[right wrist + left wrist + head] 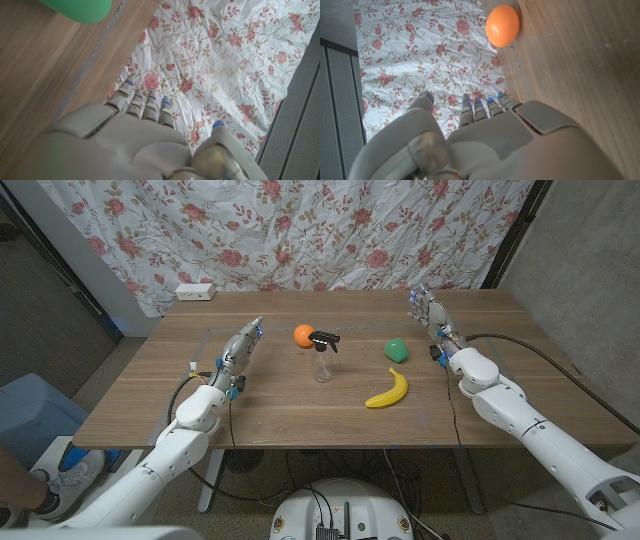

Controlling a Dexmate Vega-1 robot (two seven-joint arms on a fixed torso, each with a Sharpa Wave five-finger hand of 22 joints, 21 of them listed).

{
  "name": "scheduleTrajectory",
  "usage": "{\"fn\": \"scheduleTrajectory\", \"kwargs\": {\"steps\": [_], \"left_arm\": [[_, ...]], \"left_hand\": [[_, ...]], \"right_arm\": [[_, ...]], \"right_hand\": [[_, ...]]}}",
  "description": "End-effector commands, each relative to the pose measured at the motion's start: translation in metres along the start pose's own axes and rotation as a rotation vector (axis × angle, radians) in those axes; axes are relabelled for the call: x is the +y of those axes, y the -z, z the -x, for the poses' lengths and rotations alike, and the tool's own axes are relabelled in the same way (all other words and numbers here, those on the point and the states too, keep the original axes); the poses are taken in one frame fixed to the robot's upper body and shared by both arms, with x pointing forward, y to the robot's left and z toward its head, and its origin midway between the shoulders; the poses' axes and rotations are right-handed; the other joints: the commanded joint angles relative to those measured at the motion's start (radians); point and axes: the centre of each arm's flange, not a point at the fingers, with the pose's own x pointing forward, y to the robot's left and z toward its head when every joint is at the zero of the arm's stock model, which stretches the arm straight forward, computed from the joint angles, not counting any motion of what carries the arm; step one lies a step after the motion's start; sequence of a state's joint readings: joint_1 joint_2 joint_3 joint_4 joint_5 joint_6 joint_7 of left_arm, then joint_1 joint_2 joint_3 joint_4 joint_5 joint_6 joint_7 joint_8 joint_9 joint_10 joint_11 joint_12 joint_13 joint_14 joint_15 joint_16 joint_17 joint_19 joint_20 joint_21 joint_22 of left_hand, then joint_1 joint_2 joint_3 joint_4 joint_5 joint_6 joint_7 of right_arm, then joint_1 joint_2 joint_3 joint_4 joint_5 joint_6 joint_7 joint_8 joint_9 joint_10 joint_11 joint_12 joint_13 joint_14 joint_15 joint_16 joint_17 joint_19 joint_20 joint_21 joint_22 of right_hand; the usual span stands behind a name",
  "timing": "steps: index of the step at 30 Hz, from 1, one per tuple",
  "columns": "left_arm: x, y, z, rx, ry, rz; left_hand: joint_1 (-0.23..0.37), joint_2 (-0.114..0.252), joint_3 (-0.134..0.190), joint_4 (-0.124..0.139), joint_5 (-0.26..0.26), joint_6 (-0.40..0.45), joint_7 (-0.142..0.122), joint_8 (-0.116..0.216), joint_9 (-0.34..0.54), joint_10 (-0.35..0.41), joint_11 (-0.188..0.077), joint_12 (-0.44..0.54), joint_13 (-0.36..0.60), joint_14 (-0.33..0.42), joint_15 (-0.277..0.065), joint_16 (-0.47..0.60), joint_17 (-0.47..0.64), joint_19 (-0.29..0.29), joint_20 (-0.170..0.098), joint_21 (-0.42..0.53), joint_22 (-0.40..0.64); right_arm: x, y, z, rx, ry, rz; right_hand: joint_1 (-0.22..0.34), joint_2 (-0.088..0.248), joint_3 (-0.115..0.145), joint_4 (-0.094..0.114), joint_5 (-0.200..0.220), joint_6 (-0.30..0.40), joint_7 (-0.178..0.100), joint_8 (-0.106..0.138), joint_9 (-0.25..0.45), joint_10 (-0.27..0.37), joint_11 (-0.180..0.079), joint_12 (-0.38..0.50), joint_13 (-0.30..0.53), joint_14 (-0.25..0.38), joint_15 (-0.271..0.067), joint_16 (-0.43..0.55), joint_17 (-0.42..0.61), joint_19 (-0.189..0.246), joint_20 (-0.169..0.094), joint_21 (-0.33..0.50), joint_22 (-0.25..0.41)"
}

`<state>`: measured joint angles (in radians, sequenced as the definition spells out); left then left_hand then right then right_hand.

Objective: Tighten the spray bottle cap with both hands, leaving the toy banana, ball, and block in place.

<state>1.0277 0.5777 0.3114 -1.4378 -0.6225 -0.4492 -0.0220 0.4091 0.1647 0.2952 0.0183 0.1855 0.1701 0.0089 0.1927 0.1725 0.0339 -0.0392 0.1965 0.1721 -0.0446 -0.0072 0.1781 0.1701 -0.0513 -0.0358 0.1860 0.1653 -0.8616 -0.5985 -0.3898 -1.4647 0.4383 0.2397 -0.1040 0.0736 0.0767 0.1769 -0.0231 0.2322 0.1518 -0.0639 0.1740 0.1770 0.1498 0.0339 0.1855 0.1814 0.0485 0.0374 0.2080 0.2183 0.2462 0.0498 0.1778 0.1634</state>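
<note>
Head view: the spray bottle [322, 357] is seen standing upright near the middle of the wooden table [280, 405], a clear body topped by a black trigger cap [325, 338], and it is touched by neither hand. An orange ball [303, 334] is placed just beside the cap on its left and slightly farther back; the same ball is seen in the left wrist view [502, 25], close to the table's far edge. A green block [397, 349] lies to the right of the bottle, and a yellow toy banana [388, 389] is laid nearer the front edge, in front of the block. The left hand [240, 350] is held empty over the left part of the table, fingers extended and slightly apart, well apart from the bottle. The right hand [430, 315] is raised near the right rear of the table, nothing in its grasp, fingers spread. The tabletop is of brown wood grain with a seam running along it. A floral curtain [300, 230] is hung behind the table, and a white power strip [195, 291] is set at its back left edge. Grey wall is seen on the right, and black cables [540, 360] are trailed across the right side.
</note>
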Motion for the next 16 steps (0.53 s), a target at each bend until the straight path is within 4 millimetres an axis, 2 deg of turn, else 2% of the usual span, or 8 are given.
{"fn": "scheduleTrajectory", "kwargs": {"steps": [1,16], "left_arm": [[0.01,0.007,-0.015,-0.009,-0.036,0.003],[-0.005,0.008,-0.021,-0.048,-0.068,0.021]], "left_hand": [[-0.009,0.008,0.007,0.003,0.01,0.018,0.003,-0.002,-0.001,0.014,0.001,0.005,0.002,0.01,-0.001,0.008,0.0,0.011,-0.034,0.007,0.004],[-0.014,0.012,0.022,-0.002,0.012,0.032,0.006,-0.002,-0.001,0.026,0.002,0.005,0.002,0.024,-0.001,0.007,-0.002,0.031,-0.032,0.011,0.003]], "right_arm": [[0.003,0.016,0.004,0.022,0.046,-0.049],[-0.001,0.022,0.012,0.045,0.05,-0.058]], "right_hand": [[-0.004,0.006,0.0,0.008,0.005,0.011,0.002,0.008,0.0,0.013,0.0,0.006,0.003,0.01,-0.007,0.007,0.003,0.003,-0.01,0.005,0.001],[-0.009,0.012,0.003,0.012,0.007,0.02,0.005,0.012,0.0,0.022,0.002,0.01,0.003,0.019,-0.01,0.009,0.001,0.002,-0.013,0.005,0.001]]}}
